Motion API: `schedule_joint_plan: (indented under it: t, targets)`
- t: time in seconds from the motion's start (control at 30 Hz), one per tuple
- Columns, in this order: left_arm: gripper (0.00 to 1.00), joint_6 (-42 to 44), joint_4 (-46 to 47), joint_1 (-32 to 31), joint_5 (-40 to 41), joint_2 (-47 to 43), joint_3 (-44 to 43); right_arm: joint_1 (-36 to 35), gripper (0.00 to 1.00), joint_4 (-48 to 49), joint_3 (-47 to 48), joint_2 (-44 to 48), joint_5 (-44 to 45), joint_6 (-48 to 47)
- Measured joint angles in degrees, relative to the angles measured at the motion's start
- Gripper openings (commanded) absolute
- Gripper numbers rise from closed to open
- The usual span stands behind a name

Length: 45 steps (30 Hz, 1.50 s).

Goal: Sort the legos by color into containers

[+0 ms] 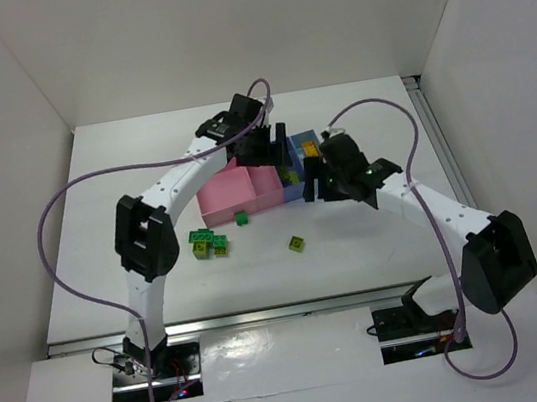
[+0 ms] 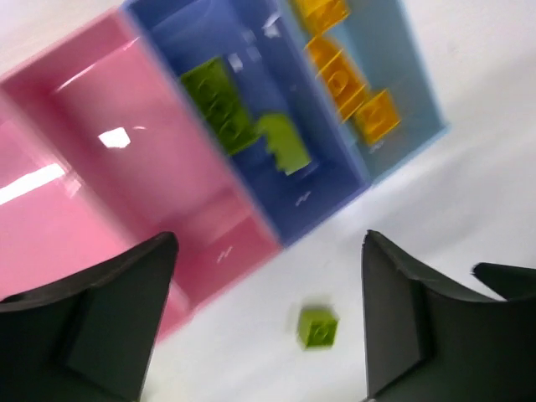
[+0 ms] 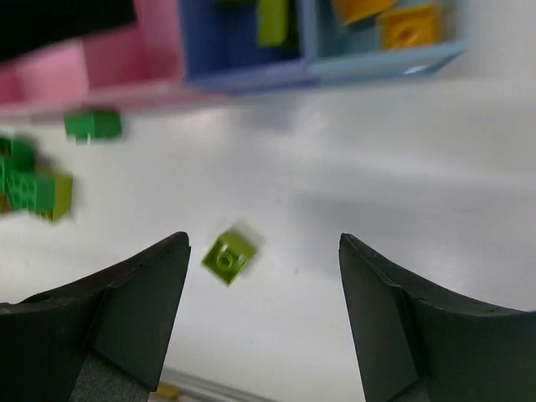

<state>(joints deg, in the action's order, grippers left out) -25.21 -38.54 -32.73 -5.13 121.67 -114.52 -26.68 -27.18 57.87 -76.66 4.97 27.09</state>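
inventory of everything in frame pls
bins: four, two pink, two blue, joined in a row mid-table
lime green bricks: at least two, in the darker blue bin
orange bricks: three, in the lighter blue bin
lime brick: one, loose in front of the bins
dark green brick: one, loose by the pink bins
brick cluster: count unclear, green and yellow, left of those
cables: two, purple, on the arms
left gripper: black, open, above the bins
right gripper: black, open, above the lime brick
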Motion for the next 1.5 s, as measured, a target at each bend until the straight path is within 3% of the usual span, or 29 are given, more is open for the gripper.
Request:
schedule_joint_plan:
  t: [0.13, 0.27, 0.5, 0.73, 0.83, 0.93, 0.97, 1.27, 1.5]
  targets:
    - [1.00, -0.2, -0.9, 0.4, 4.0, -10.8, 10.2, -8.4, 0.91, 0.3, -3.3, -0.4, -1.3, -1.1]
    - [1.00, -0.7, -0.9, 1.9, 5.9, -22.3, 21.2, -15.8, 0.92, 1.2, -4.1, -4.2, -1.3, -2.8]
    - [1.00, -2.2, -0.6, 2.8, 9.7, -33.2, 36.3, -17.4, 0.93, 0.7, -3.5, -12.9, 1.1, -2.2]
    - [1.00, -3.6, 0.1, 2.9, 13.1, -35.2, 38.9, -17.4, 0.78, 0.8, -2.7, -17.6, 2.8, 1.7]
    - [1.00, -3.7, 0.5, 2.9, 13.5, -35.2, 38.9, -17.4, 0.67, 1.5, -2.7, -17.9, 2.8, 2.5]
    - [1.00, -3.7, 0.7, 2.9, 13.8, -35.1, 38.9, -17.4, 0.44, 2.3, -2.7, -19.1, 3.1, 2.7]
    - [1.00, -3.7, 0.8, 2.9, 13.8, -35.0, 38.9, -17.4, 0.40, 2.3, -2.4, -19.4, 3.2, 2.8]
    - [1.00, -3.7, 1.2, 3.3, 14.4, -33.8, 38.9, -17.4, 0.36, -0.1, 0.3, -19.1, 5.3, 2.0]
    - [1.00, -4.8, 1.8, 8.1, 16.9, -34.5, 41.4, -11.7, 0.39, -2.1, 11.6, -17.3, 8.3, -0.4]
